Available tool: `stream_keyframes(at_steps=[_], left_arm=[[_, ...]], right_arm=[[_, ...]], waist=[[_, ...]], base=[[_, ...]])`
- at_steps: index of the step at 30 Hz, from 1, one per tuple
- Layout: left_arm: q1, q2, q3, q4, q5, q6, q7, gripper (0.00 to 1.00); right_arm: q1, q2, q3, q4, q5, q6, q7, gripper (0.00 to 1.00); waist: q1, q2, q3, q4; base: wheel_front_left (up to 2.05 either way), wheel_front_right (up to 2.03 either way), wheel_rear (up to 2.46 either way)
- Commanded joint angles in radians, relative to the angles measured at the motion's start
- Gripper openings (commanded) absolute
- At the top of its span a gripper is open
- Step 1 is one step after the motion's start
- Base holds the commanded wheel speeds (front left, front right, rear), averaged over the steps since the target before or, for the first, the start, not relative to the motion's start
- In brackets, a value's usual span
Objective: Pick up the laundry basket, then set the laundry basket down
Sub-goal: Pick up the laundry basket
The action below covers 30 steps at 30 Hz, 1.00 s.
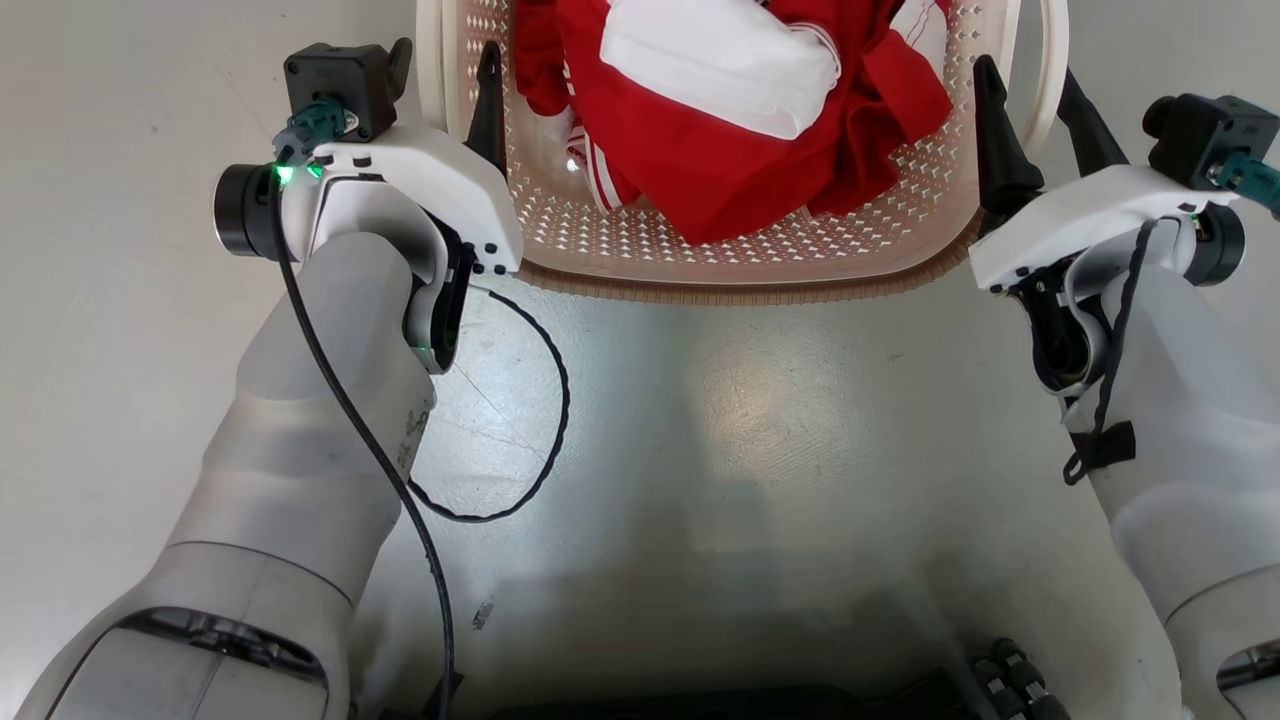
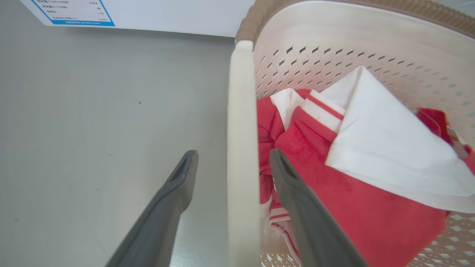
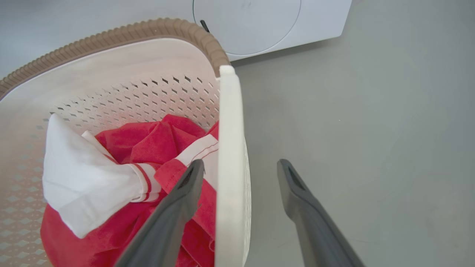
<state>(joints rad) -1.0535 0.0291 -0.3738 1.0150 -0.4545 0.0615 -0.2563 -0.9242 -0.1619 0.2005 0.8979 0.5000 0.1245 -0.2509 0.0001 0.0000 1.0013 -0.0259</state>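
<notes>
Both pale forearms reach forward from the robot's body, one toward each short end of the laundry basket (image 1: 730,285), wrists level and fingers pointing away from the robot. A black cable (image 1: 545,400) loops off the left forearm above the grey floor (image 1: 700,450) on the near side of the basket.

The left gripper (image 1: 445,90) straddles the basket's left loop handle (image 2: 241,148). Its fingers are apart, one inside the basket and one outside, with a gap showing on either side of the handle. The right gripper (image 1: 1025,75) mirrors it at the right loop handle (image 3: 228,148), fingers (image 3: 185,193) likewise spread, the inner one over the clothes and the outer one over bare floor, neither pressed against the plastic.

The basket sits between the two grippers, its brown ribbed rim nearest the robot. From here I can't be sure whether its base rests on the floor.

Inside it lies a crumpled red garment (image 1: 720,150) with white stripes, and a folded white cloth (image 1: 720,60) lies on top. Beyond the basket's far end stands a white washing machine (image 3: 259,26).
</notes>
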Motion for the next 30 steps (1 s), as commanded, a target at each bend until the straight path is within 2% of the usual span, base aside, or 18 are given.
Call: stream_keyframes(at_steps=[1, 16, 30], left_arm=[[0.003, 0.021, 0.004, 0.001, -0.016, 0.006, -0.006, 1.0], [-0.047, 0.021, -0.056, 0.075, -0.065, 0.02, -0.006, 1.0], [-0.07, 0.021, -0.106, 0.107, -0.097, 0.031, -0.006, 1.0]], right_arm=[[0.021, 0.008, 0.025, 0.008, 0.024, 0.006, -0.011, 1.0], [-0.059, -0.004, 0.173, 0.134, 0.174, 0.006, -0.011, 1.0], [-0.102, -0.023, 0.294, 0.168, 0.284, 0.006, -0.011, 1.0]], waist=[[-0.0001, 0.0, 0.001, 0.0], [-0.0001, 0.0, -0.005, -0.003], [-0.0001, 0.0, -0.011, -0.002]], base=[[0.0, 0.0, 0.0], [0.0, 0.0, 0.0], [0.0, 0.0, 0.0]])
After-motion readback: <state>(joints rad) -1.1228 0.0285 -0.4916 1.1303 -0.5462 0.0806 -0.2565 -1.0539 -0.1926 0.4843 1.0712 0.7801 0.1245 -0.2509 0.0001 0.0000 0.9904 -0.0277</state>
